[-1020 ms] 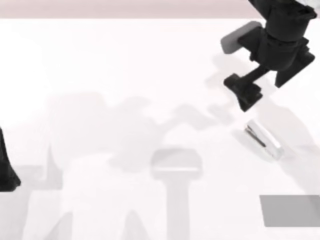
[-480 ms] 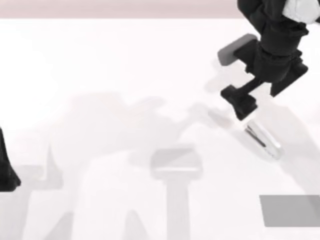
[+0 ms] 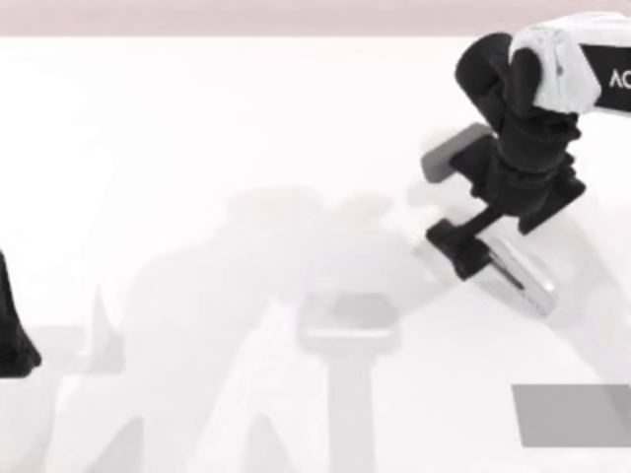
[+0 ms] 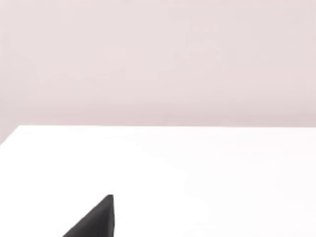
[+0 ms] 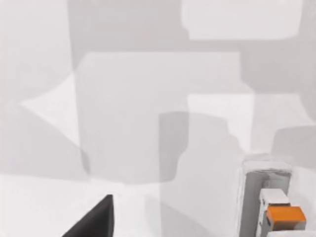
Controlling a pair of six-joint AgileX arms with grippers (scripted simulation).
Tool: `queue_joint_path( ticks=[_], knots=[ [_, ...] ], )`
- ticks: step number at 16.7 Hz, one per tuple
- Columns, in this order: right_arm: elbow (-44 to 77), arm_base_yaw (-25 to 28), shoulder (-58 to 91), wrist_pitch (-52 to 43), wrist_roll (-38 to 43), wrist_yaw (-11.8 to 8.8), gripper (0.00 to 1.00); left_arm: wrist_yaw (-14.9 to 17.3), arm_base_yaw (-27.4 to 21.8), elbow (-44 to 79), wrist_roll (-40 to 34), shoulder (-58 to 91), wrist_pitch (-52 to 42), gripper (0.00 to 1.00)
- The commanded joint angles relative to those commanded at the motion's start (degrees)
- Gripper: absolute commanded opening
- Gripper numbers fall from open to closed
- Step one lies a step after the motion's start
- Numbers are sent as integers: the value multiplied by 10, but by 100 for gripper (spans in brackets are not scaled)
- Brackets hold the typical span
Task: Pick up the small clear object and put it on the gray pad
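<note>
The right gripper (image 3: 490, 254) hangs low over the white table (image 3: 197, 118), directly over the upper-left end of the small clear object (image 3: 523, 276). One dark finger (image 3: 458, 246) sits just left of that end; the other shows up and right of it. The block lies slanted, its lower-right end free. The gray pad (image 3: 572, 415) lies well below the block, at the table's right edge. The left arm (image 3: 12, 335) is far left of the block.
</note>
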Motion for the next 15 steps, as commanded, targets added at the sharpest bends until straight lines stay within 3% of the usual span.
queue_joint_path(
  ticks=[2, 15],
  knots=[
    [0, 0, 0, 0, 0, 0, 100, 0, 0, 0, 0, 0, 0, 100],
    [0, 0, 0, 0, 0, 0, 2, 0, 0, 0, 0, 0, 0, 100]
  ],
)
